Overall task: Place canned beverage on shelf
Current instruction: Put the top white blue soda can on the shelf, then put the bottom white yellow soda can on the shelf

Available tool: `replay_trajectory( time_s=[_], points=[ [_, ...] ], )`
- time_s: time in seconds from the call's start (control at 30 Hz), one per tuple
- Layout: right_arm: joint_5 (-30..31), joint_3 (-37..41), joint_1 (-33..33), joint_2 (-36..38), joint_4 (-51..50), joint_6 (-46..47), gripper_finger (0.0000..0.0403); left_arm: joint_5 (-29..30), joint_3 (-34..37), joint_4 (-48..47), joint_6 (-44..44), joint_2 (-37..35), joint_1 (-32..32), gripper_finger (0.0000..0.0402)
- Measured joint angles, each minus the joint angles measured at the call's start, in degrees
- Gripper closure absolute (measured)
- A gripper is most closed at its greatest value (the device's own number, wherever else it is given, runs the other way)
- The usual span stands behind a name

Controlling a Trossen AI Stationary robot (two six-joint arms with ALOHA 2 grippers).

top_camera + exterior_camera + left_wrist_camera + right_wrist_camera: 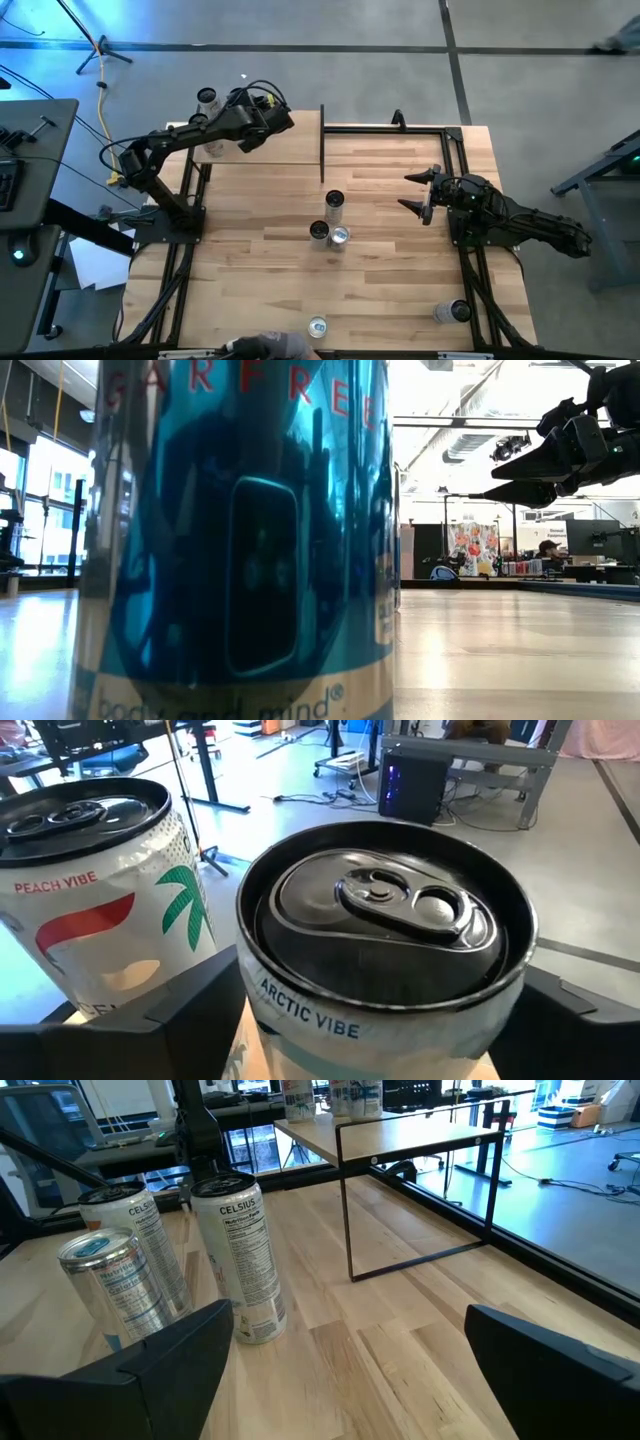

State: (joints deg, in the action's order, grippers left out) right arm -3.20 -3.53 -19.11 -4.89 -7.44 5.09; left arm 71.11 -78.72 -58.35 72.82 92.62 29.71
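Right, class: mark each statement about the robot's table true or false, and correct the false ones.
1. Three cans stand clustered in the middle of the table. True.
2. The right gripper holds a can. False: it is open and empty, over the table's right side.
3. The left gripper is at the Arctic Vibe can, which stands beside a Peach Vibe can. True.
4. The shelf lies at the table's near edge. False: it is at the far left corner.

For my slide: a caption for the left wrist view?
Left claw open around the Arctic Vibe can, beside a Peach Vibe can.
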Motion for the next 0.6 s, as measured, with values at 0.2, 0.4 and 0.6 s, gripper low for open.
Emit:
replay_trajectory(
  time_s=[0.2,0.4,0.6],
  points=[
    [0.0,0.0,0.0,0.0,0.0,0.0,0.0016,0.0,0.0,0.0,0.0,0.0,-2.0,0.0035],
    [0.0,0.0,0.0,0.0,0.0,0.0,0.0016,0.0,-0.1,-2.1,1.4,0.0,-4.3,0.0004],
    [0.0,0.0,0.0,0.0,0.0,0.0,0.0016,-0.3,-0.1,-7.6,7.1,-0.2,-8.1,0.0002]
  ],
)
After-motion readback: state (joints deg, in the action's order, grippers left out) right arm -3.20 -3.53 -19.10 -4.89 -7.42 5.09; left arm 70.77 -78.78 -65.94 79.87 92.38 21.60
